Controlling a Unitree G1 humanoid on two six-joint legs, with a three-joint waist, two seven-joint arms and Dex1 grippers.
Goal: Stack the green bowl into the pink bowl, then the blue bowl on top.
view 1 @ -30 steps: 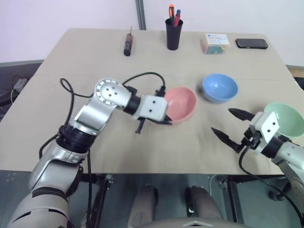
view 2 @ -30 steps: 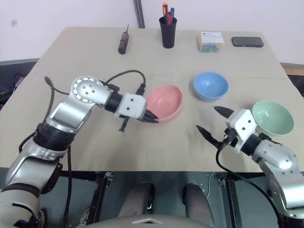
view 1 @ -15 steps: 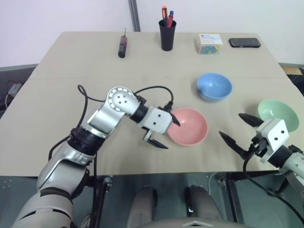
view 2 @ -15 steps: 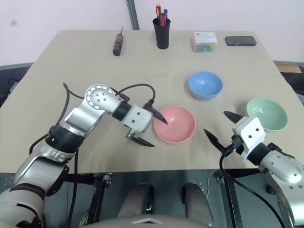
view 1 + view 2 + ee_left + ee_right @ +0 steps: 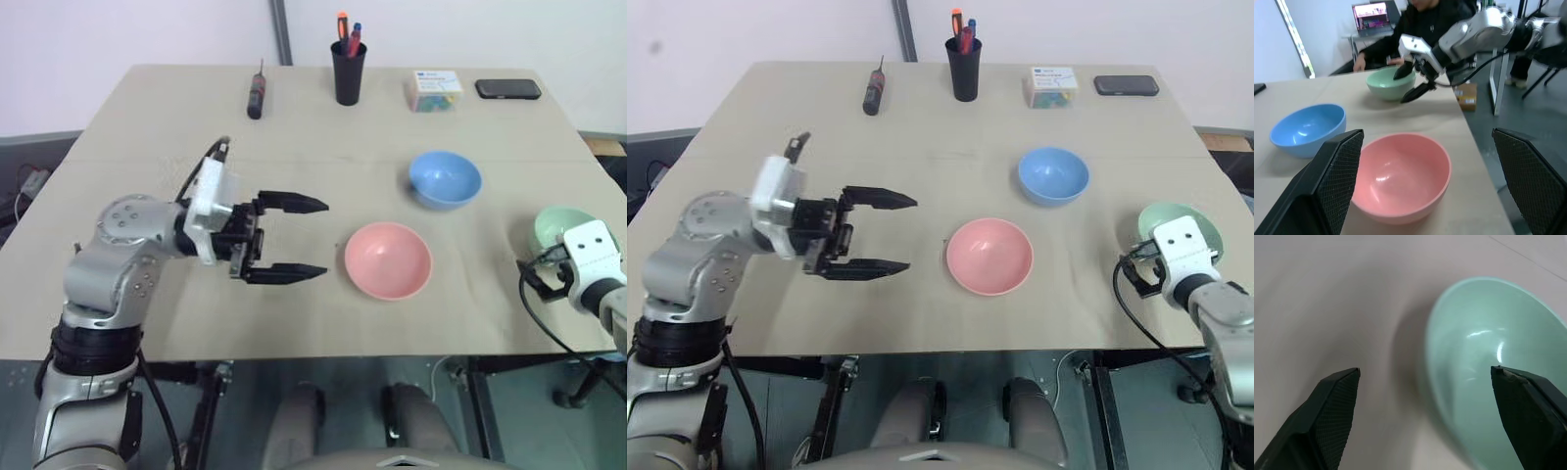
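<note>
The pink bowl point(image 5: 388, 259) stands upright near the table's front middle. My left gripper point(image 5: 324, 237) hovers open to its left, fingers pointing at it with a gap between. The blue bowl point(image 5: 445, 179) rests behind the pink one, to the right. At the table's right edge sits the green bowl point(image 5: 554, 223), partly hidden by my right hand. My right gripper point(image 5: 1425, 368) is open at the green bowl point(image 5: 1488, 357), the near rim between its fingers. In the right wrist view one finger point(image 5: 1403, 71) is over the bowl's inside and the other is outside the wall.
Along the table's far edge lie a screwdriver point(image 5: 257, 93), a black pen cup point(image 5: 348, 73), a small clear box point(image 5: 436, 90) and a black phone point(image 5: 507, 88). A person point(image 5: 1420, 24) sits at a laptop beyond the right side. The green bowl is close to the table's right edge.
My left gripper let go of the pink bowl, opened and drew back to the left; the bowl now rests flat on the table. My right gripper moved right onto the green bowl's rim.
</note>
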